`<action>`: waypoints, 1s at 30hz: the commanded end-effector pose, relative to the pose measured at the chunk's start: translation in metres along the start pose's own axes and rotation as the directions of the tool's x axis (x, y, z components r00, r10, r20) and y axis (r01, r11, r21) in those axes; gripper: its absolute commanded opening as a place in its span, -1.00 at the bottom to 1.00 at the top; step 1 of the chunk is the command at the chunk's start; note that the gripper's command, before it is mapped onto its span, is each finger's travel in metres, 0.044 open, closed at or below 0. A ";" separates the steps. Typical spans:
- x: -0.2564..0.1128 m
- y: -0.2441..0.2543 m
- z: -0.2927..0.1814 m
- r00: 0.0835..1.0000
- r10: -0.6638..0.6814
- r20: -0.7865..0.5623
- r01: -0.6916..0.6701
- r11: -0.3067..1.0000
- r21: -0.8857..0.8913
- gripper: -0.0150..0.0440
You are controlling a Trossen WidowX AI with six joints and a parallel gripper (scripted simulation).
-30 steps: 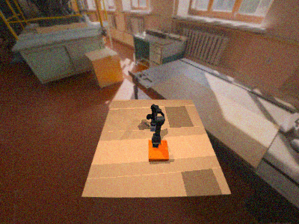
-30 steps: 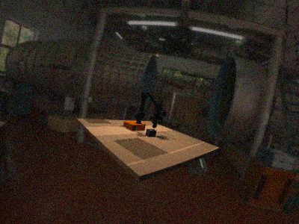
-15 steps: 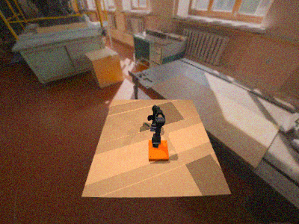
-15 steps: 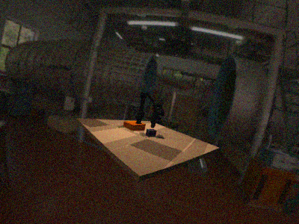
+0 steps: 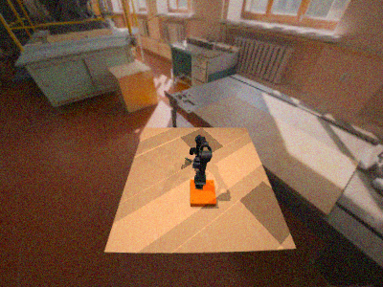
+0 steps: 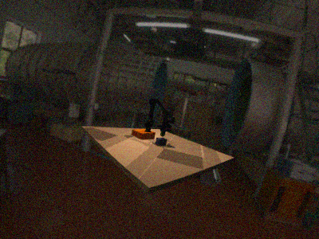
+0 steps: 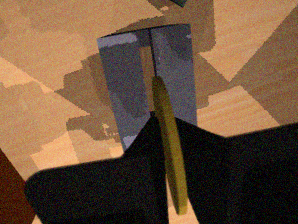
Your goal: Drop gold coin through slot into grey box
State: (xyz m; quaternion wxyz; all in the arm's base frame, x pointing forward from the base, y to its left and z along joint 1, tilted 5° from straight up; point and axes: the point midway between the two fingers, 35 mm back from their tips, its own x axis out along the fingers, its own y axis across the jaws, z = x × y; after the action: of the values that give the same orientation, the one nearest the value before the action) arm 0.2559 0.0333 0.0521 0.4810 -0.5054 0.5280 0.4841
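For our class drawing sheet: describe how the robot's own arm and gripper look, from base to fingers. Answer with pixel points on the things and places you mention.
The arm [image 5: 203, 160] [image 6: 152, 113] is black, with slender links and bulkier joints. The gripper [image 7: 160, 123] has broad, dark, flat-looking fingers with angled, tapering ends. No cables or markings can be made out.

Dark gripper fingers hide the near end of the box [image 7: 175, 75] and part of the coin [image 7: 171, 145] from us, and the top edge crops a dark corner piece [image 7: 179, 2].
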 end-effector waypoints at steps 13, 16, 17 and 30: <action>0.003 0.000 0.000 1.000 0.000 0.000 0.000 1.000 0.000 -0.49; 0.005 0.000 0.000 1.000 0.000 0.000 0.000 1.000 0.000 -0.49; 0.005 0.000 0.000 1.000 0.000 0.000 0.000 1.000 0.000 -0.49; 0.011 0.000 0.000 1.000 0.000 0.000 0.000 1.000 -0.006 -0.49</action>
State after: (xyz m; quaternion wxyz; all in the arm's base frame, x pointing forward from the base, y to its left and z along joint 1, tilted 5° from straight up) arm 0.2555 0.0329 0.0425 0.4805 -0.5059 0.5275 0.4847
